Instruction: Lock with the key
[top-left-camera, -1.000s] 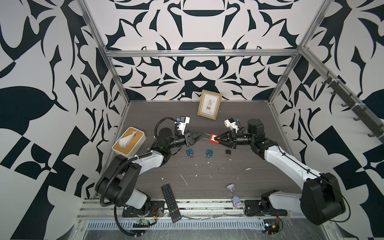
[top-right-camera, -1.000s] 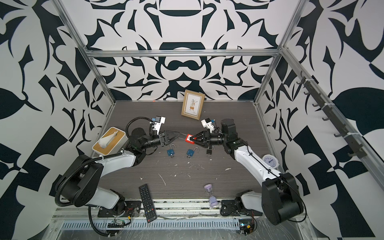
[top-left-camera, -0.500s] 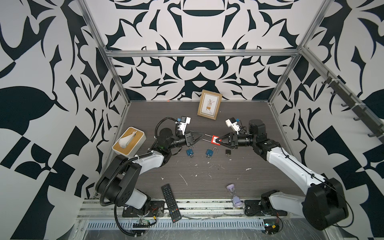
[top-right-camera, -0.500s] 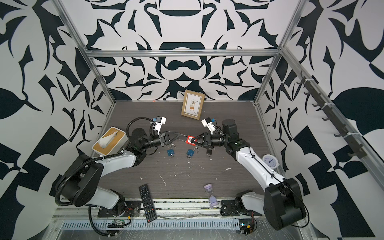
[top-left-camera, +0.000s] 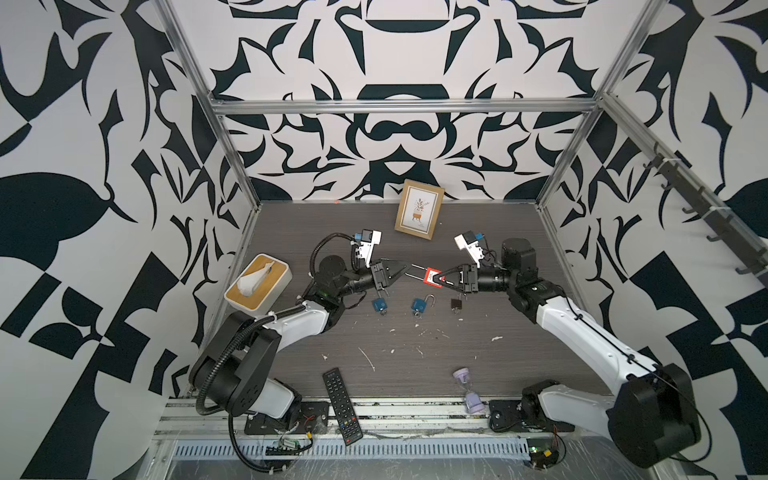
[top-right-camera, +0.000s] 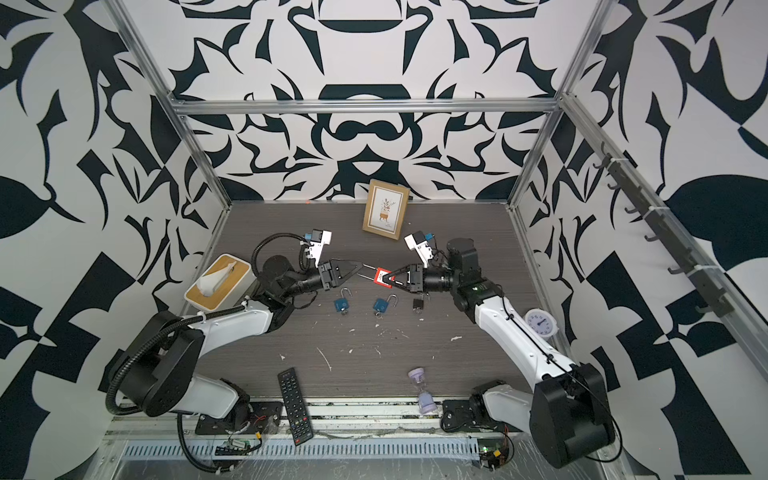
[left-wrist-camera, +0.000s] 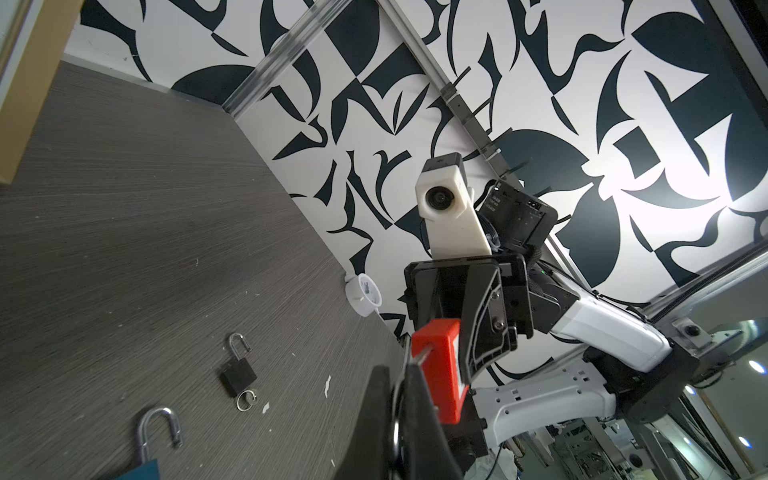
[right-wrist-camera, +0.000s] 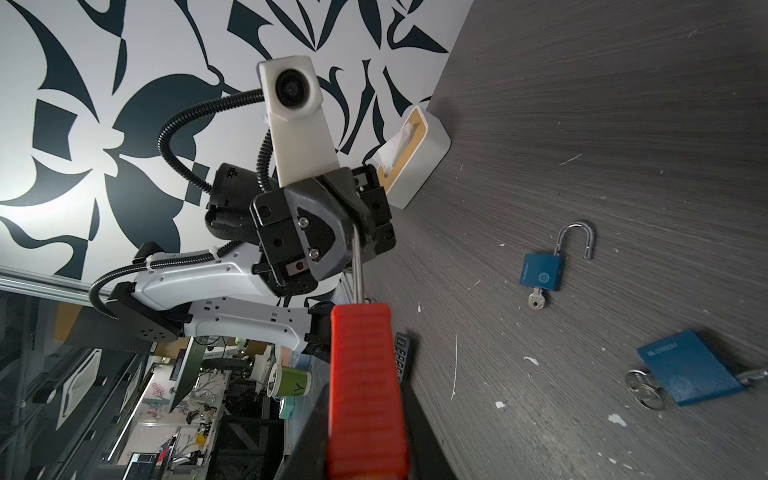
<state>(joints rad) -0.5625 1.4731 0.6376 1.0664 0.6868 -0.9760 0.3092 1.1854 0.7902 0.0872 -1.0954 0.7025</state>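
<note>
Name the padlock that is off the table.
The red padlock, held up between the left gripper and right gripper; both blue padlocks and the black padlock lie on the table.

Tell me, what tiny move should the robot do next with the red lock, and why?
Probably push the silver shackle toward the red padlock to click it shut: the left pincer pinches the shackle, the right pincer holds the body.

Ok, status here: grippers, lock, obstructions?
Left gripper shut on shackle of red padlock. Right gripper shut on its body, off the table. Blue padlocks and black padlock lie below, untouched.
</note>
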